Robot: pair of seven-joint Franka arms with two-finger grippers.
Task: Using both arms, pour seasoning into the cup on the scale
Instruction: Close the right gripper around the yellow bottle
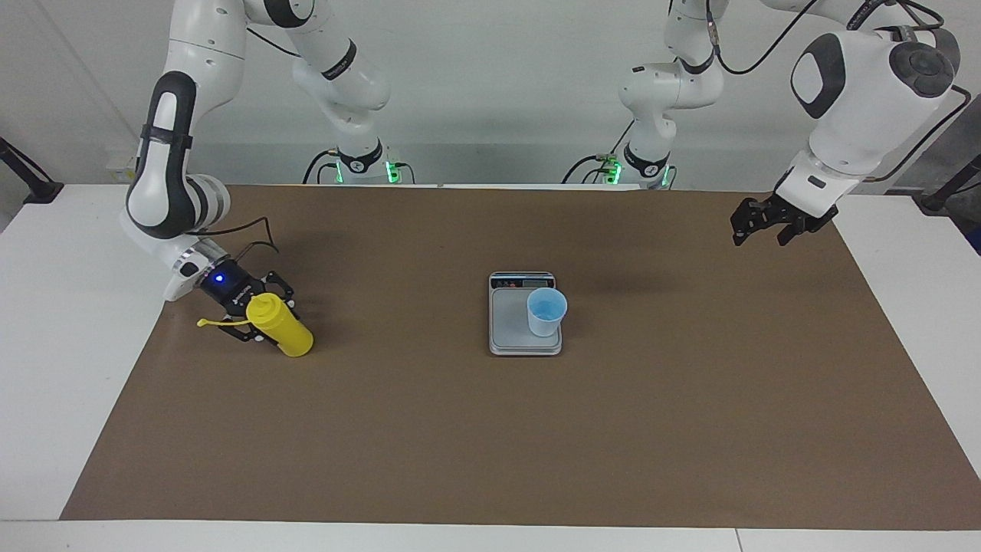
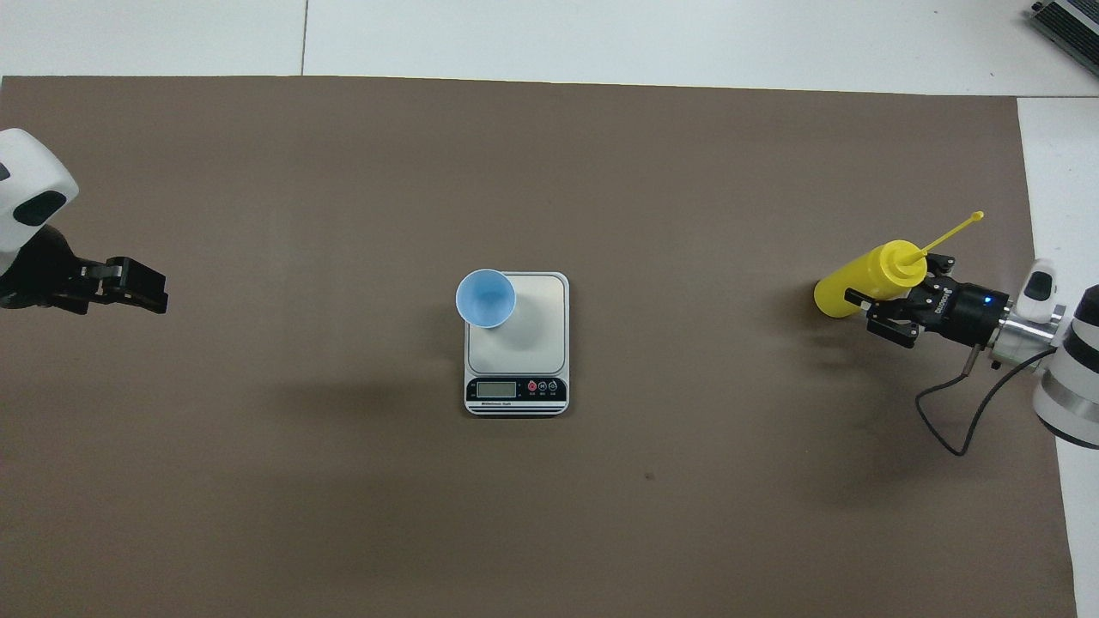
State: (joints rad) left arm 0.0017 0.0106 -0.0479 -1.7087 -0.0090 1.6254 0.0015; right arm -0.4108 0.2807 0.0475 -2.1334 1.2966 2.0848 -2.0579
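- Right gripper (image 1: 267, 316) — down at the brown paper mat (image 1: 460, 445), at the right arm's end of the table. Its fingers are pinched in on the upper body of the bright yellow cylindrical plastic squeeze bottle (image 1: 287, 333), one on each side. You can read that as a grip.
- The bottle is roughly upright. Its domed nozzle end is up and its base is down. The base looks to be at or just off the mat; you can't tell which.
- The thin yellow cap strap (image 1: 218, 323) sticks out from the nozzle, away from the table's middle.
- Key relation: the small light-blue translucent tapered plastic cup (image 1: 546, 310) lies well apart from the bottle, toward the table's middle. The bottle's long axis runs roughly straight up, so judge that the nozzle has to tip down before any pour.
- The cup stands upright on the flat silver-grey rectangular scale (image 1: 510, 326), at the plate corner farther from the robots and toward the left arm's end.
- Left gripper (image 1: 759, 230) — waits in the air over the mat's edge at the left arm's end, holding nothing; it's open. The right arm is the one at the bottle.
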